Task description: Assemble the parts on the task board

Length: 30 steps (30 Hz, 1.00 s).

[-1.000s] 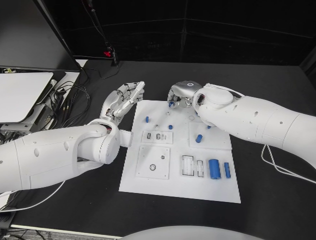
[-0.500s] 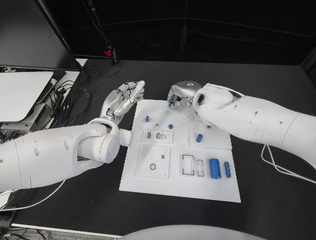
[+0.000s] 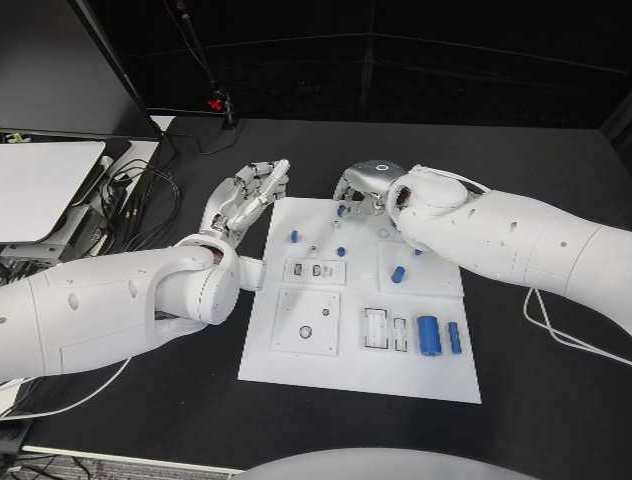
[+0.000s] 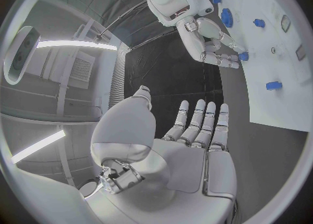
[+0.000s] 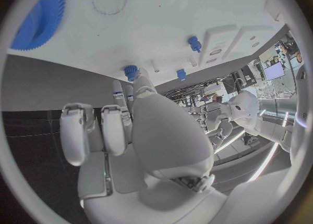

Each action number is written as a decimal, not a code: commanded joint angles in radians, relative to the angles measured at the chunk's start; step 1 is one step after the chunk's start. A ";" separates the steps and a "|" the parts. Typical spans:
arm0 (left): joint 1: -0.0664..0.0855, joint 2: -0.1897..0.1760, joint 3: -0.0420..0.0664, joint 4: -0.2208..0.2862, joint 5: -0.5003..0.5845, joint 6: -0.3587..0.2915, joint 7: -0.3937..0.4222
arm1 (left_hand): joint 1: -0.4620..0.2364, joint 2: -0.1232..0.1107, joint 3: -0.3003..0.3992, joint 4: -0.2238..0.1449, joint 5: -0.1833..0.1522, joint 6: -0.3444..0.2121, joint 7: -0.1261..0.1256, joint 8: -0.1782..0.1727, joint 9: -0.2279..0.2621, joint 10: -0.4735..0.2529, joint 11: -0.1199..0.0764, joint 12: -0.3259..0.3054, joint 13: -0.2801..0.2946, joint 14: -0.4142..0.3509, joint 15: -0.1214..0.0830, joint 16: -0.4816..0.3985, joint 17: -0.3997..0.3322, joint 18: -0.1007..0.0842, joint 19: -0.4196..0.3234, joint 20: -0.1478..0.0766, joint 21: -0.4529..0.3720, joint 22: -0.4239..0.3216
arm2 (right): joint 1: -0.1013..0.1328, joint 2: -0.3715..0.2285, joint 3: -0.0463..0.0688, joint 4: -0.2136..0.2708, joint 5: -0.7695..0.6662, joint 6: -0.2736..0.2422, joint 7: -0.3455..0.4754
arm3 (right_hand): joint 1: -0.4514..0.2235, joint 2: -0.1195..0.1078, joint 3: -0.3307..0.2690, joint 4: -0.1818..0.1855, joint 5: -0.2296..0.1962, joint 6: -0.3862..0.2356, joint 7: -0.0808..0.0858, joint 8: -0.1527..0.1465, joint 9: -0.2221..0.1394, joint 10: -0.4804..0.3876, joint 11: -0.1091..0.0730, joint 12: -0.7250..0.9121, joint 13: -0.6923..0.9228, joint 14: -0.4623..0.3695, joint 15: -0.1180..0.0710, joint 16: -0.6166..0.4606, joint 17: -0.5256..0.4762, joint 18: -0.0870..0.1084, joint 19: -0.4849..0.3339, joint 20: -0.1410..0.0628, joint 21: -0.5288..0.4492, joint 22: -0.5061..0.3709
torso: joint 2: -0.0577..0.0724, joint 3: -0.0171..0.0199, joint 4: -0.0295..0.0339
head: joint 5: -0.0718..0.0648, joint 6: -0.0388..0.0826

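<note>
Head view: the board (image 3: 359, 300), a white plate, lies mid-table with blue parts on it, among them a large cylinder (image 3: 429, 337) near its right edge and a small peg (image 3: 295, 238) toward its far left. The left hand (image 3: 248, 200) hovers off the board's far left corner, palm flat, fingers straight and side by side, holding nothing. The right hand (image 3: 361, 193) is over the board's far edge, and the left wrist view shows its fingertips (image 4: 228, 60) pinching a small blue part (image 4: 243, 56).

matt white task board (image 3: 403, 375), glossy arms (image 3: 100, 320)
</note>
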 commanded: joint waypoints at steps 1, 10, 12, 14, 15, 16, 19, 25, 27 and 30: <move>0.002 0.002 0.001 -0.001 -0.007 0.008 0.253 | -0.001 0.009 0.001 -0.001 0.006 0.006 0.160 0.001 -0.001 0.006 0.001 0.007 0.000 0.000 0.005 0.006 0.000 0.019 0.001 0.006 0.005 0.001 | 0.001 -0.006 0.001 0.010 0.001 -0.053 0.005 | -0.018 -0.001 -0.007 0.000 0.002 -0.008 0.003 -0.003 0.001 -0.008 -0.001 0.004 0.002 0.036 0.008 -0.004 -0.008 0.016 0.033 0.006 -0.006 0.132 | 0.000 0.0000 0.0006 | -0.002 0.000; 0.002 0.006 0.001 -0.014 -0.007 0.010 0.253 | 0.000 0.011 0.001 -0.001 0.008 0.006 0.160 0.001 -0.001 0.006 0.001 0.007 0.000 0.000 0.005 0.006 0.000 0.020 0.001 0.006 0.005 0.001 | 0.000 -0.106 0.001 0.115 0.271 -0.295 0.131 | -0.076 -0.004 -0.022 0.003 0.003 -0.022 0.046 -0.002 0.004 0.030 -0.020 0.029 0.007 0.016 -0.012 -0.026 -0.096 0.034 -0.005 -0.007 -0.040 0.060 | -0.002 -0.0013 -0.0030 | -0.020 0.029; 0.002 0.007 0.001 -0.019 -0.007 0.011 0.253 | 0.000 0.011 0.001 -0.001 0.008 0.006 0.160 0.001 -0.001 0.006 0.001 0.007 0.000 0.000 0.005 0.006 0.000 0.020 0.001 0.006 0.005 0.001 | 0.001 -0.149 0.001 0.160 0.364 -0.334 0.174 | -0.095 -0.007 -0.027 0.000 0.003 -0.018 0.055 0.000 0.006 0.042 -0.027 0.037 0.009 0.010 -0.019 -0.037 -0.128 0.040 -0.021 -0.013 -0.055 0.032 | -0.003 -0.0022 -0.0055 | -0.023 0.033; 0.002 0.009 0.001 -0.024 -0.007 0.012 0.253 | 0.000 0.011 0.001 -0.001 0.008 0.006 0.160 0.001 -0.001 0.006 0.001 0.007 0.000 0.000 0.005 0.006 0.000 0.020 0.001 0.006 0.005 0.001 | 0.004 -0.195 0.001 0.209 0.450 -0.359 0.207 | -0.117 -0.011 -0.034 0.002 0.004 -0.017 0.060 0.001 0.007 0.055 -0.031 0.047 0.011 0.003 -0.023 -0.049 -0.161 0.044 -0.033 -0.018 -0.066 0.015 | -0.004 -0.0034 -0.0089 | -0.027 0.039; 0.002 0.010 0.001 -0.026 -0.007 0.012 0.253 | 0.000 0.011 0.001 -0.001 0.008 0.006 0.160 0.001 -0.001 0.006 0.001 0.007 0.000 0.000 0.005 0.006 0.000 0.020 0.001 0.006 0.005 0.001 | 0.006 -0.213 0.001 0.229 0.481 -0.365 0.218 | -0.126 -0.014 -0.036 0.001 0.005 -0.020 0.060 -0.001 0.006 0.058 -0.032 0.051 0.012 -0.003 -0.024 -0.058 -0.188 0.048 -0.043 -0.020 -0.075 -0.002 | -0.004 -0.0036 -0.0103 | -0.029 0.043; 0.002 0.010 0.001 -0.028 -0.007 0.013 0.253 | 0.000 0.011 0.001 -0.001 0.008 0.006 0.160 0.001 -0.001 0.006 0.001 0.007 0.000 0.000 0.005 0.006 0.000 0.020 0.001 0.006 0.005 0.001 | 0.009 -0.231 0.001 0.248 0.511 -0.369 0.230 | -0.138 -0.017 -0.038 0.000 0.005 -0.024 0.063 -0.001 0.006 0.061 -0.033 0.056 0.014 -0.015 -0.025 -0.076 -0.235 0.055 -0.065 -0.022 -0.095 -0.037 | -0.004 -0.0036 -0.0122 | -0.030 0.045; 0.001 0.015 0.001 -0.037 -0.007 0.014 0.253 | 0.001 0.012 0.001 -0.001 0.009 0.006 0.160 0.001 -0.001 0.006 0.001 0.007 0.000 0.000 0.005 0.006 0.000 0.020 0.001 0.007 0.006 0.001 | 0.021 -0.295 0.001 0.311 0.586 -0.382 0.268 | -0.150 -0.017 -0.036 -0.006 0.008 -0.024 0.071 0.000 0.008 0.080 -0.032 0.084 0.024 -0.045 -0.025 -0.125 -0.353 0.070 -0.109 -0.022 -0.140 -0.106 | -0.004 -0.0032 -0.0164 | -0.041 0.055; 0.000 0.026 0.001 -0.050 -0.007 0.019 0.253 | 0.002 0.013 0.001 -0.002 0.010 0.006 0.160 0.001 -0.001 0.007 0.001 0.007 0.000 0.000 0.005 0.006 0.000 0.020 0.003 0.007 0.007 0.002 | 0.034 -0.391 0.001 0.390 0.637 -0.347 0.269 | -0.164 -0.015 -0.042 -0.003 0.008 -0.057 0.040 -0.003 0.007 0.152 -0.075 0.192 0.087 -0.069 -0.058 -0.180 -0.444 0.081 -0.144 -0.050 -0.187 -0.164 | -0.004 -0.0034 -0.0201 | -0.066 0.077; -0.001 0.027 0.001 -0.052 -0.007 0.021 0.253 | 0.004 0.014 0.001 -0.002 0.011 0.005 0.160 0.000 -0.001 0.007 0.001 0.007 0.000 0.000 0.005 0.006 0.000 0.020 0.002 0.007 0.008 0.002 | 0.036 -0.414 0.000 0.405 0.648 -0.317 0.260 | -0.172 -0.015 -0.049 -0.003 0.009 -0.081 0.029 -0.002 0.006 0.149 -0.081 0.259 0.136 -0.106 -0.068 -0.226 -0.540 0.094 -0.194 -0.057 -0.239 -0.235 | -0.002 -0.0032 -0.0246 | -0.071 0.083; -0.003 0.027 0.001 -0.054 -0.007 0.022 0.254 | 0.006 0.016 0.000 -0.002 0.013 0.005 0.160 0.000 -0.001 0.007 0.001 0.007 0.000 0.000 0.005 0.006 0.000 0.020 0.002 0.007 0.008 0.002 | 0.037 -0.434 0.000 0.418 0.676 -0.276 0.262 | -0.180 -0.017 -0.065 -0.008 0.017 -0.119 0.027 0.005 0.009 0.061 -0.098 0.496 0.326 -0.170 -0.066 -0.316 -0.659 0.120 -0.298 -0.066 -0.363 -0.374 | -0.002 -0.0020 -0.0287 | -0.081 0.091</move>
